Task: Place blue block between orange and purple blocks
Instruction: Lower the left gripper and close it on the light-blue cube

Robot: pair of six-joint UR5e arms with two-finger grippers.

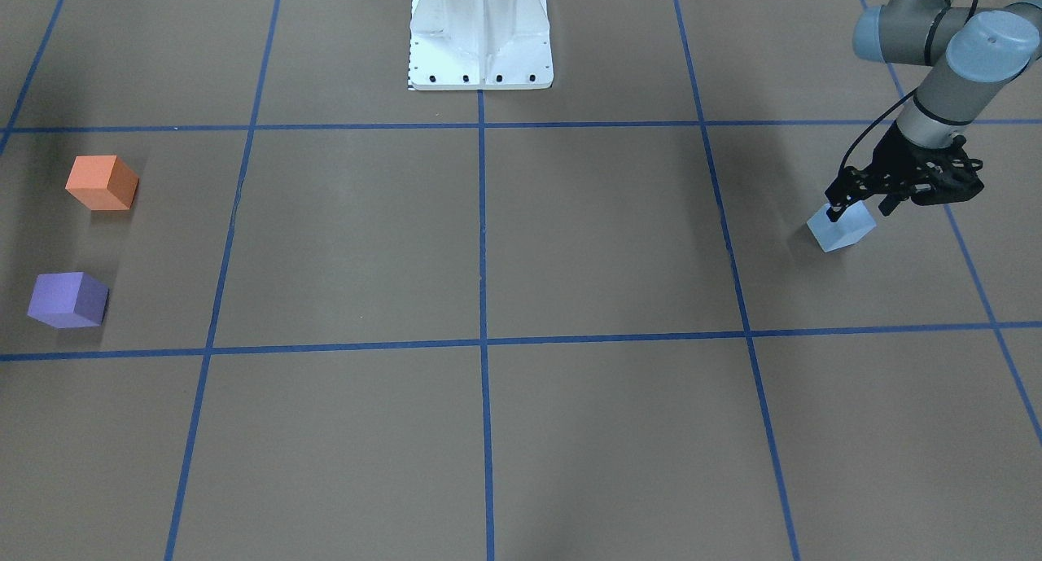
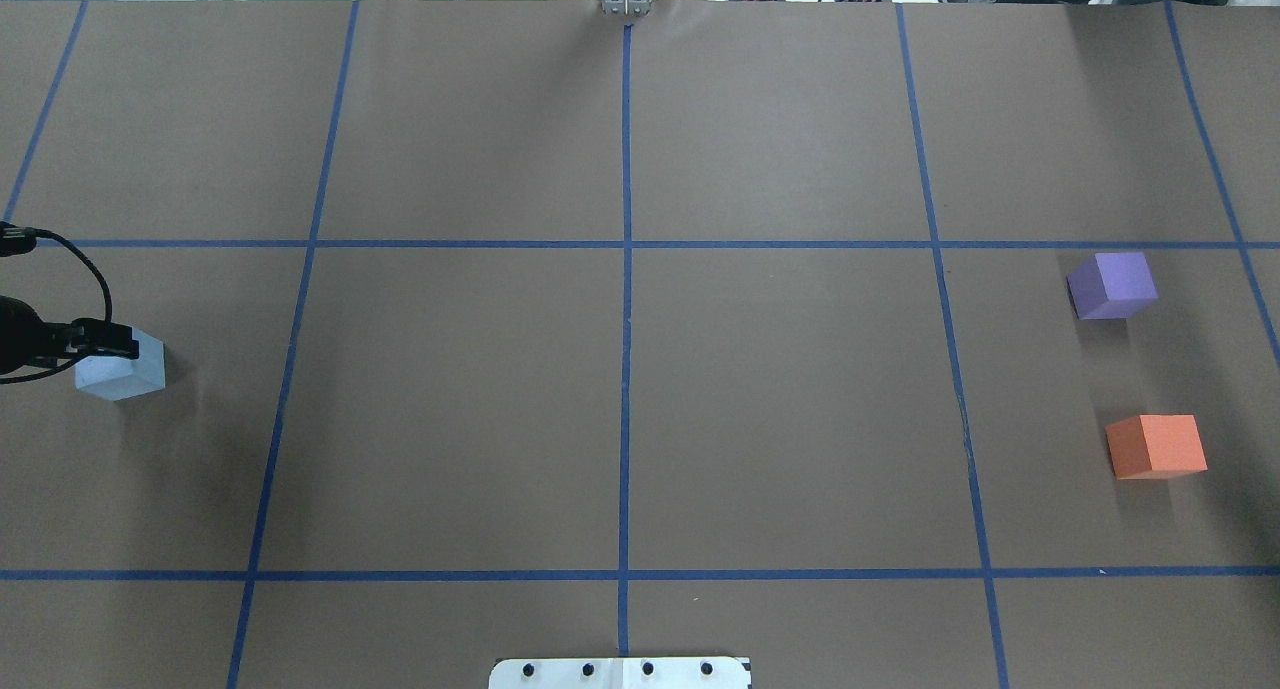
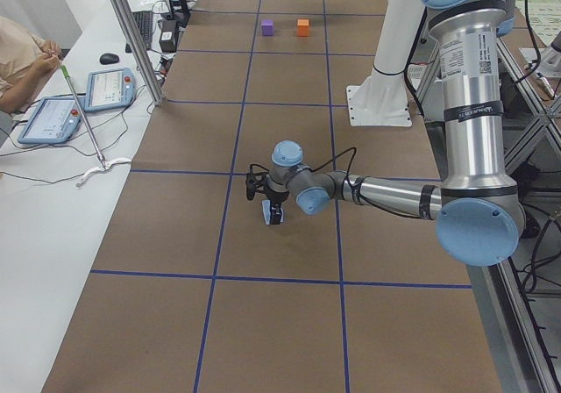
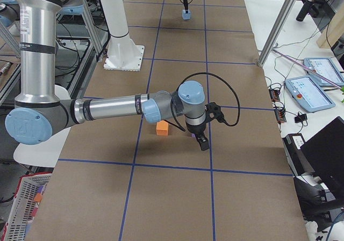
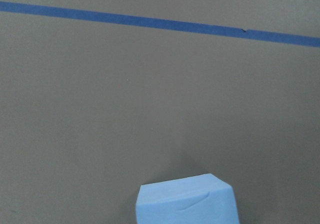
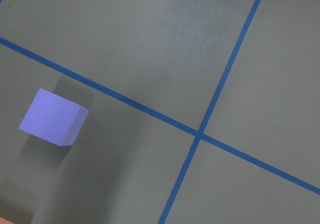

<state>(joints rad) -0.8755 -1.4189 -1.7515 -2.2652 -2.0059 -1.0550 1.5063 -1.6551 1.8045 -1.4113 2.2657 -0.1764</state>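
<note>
Plainly, three blocks: blue block (image 1: 842, 231) sits at the left fingers (image 1: 838, 201), grip unclear; far across open surface (image 1: 602, 235), orange block (image 1: 102, 183) and purple block (image 1: 67, 300) stand apart. Right fingers (image 4: 202, 142): open, empty.

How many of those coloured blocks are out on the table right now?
3. The blue block sits alone at one end; the orange block and the purple block sit side by side, not touching, at the far end. None seems hidden.

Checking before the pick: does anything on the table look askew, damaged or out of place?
Nothing stands out. The light blue foam cube sits flat at the left gripper; the orange foam cube and purple foam cube sit flat, apart, undamaged.
</note>
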